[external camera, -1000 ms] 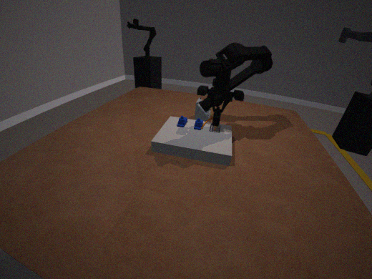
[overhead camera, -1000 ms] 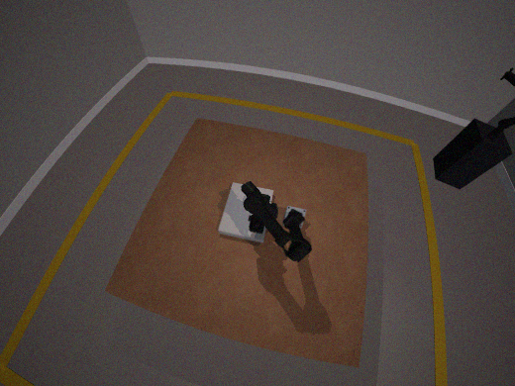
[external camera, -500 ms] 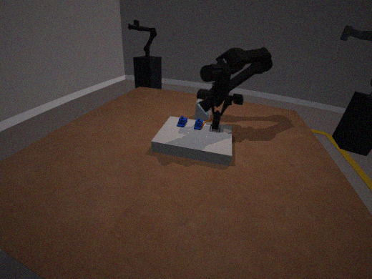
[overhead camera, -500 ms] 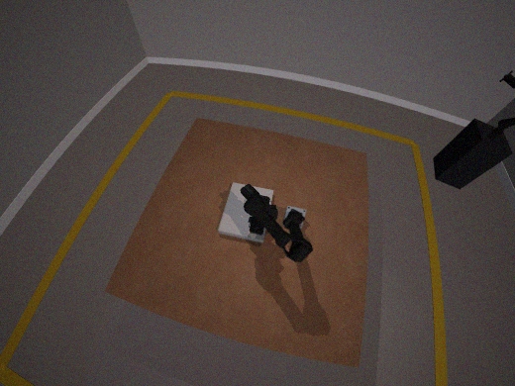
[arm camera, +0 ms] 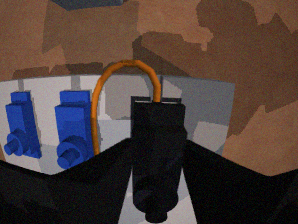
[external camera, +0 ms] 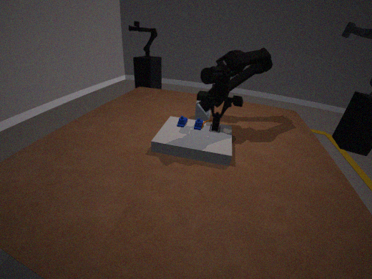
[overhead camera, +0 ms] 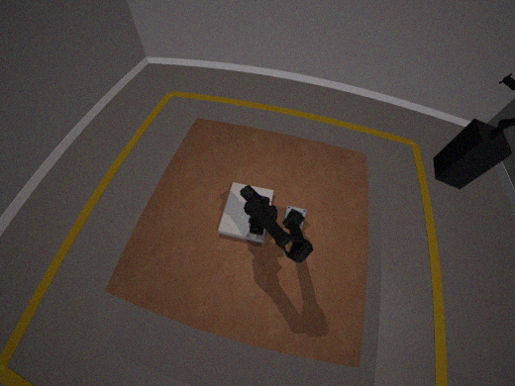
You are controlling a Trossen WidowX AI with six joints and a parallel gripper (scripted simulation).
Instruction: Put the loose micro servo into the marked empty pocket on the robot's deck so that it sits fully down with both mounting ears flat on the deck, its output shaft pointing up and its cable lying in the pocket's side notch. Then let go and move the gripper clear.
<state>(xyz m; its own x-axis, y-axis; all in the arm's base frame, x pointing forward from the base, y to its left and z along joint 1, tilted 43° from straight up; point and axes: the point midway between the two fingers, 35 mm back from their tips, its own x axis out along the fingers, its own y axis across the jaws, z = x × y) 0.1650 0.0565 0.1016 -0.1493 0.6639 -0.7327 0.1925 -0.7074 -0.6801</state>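
Note:
The loose black micro servo (external camera: 215,122) (arm camera: 158,117) is between the fingers of my gripper (arm camera: 157,145), which is shut on it. In the wrist view its output shaft is at the near end, toward the camera. It is over the marked pocket on the white deck (external camera: 193,141) (arm camera: 204,135) (overhead camera: 233,218). Only the far part of the pocket's dark outline (arm camera: 133,101) shows past the servo; the pocket itself is mostly hidden. I cannot tell how far the servo is into it. The orange cable (arm camera: 129,63) arches from the servo's far side out to the left, beside the nearer blue servo.
Two blue servos (arm camera: 22,117) (arm camera: 74,120) sit in the deck left of the held one in the wrist view. The arm's base (overhead camera: 294,218) stands on a small pale plate beside the deck. The deck lies on a brown mat (overhead camera: 188,257).

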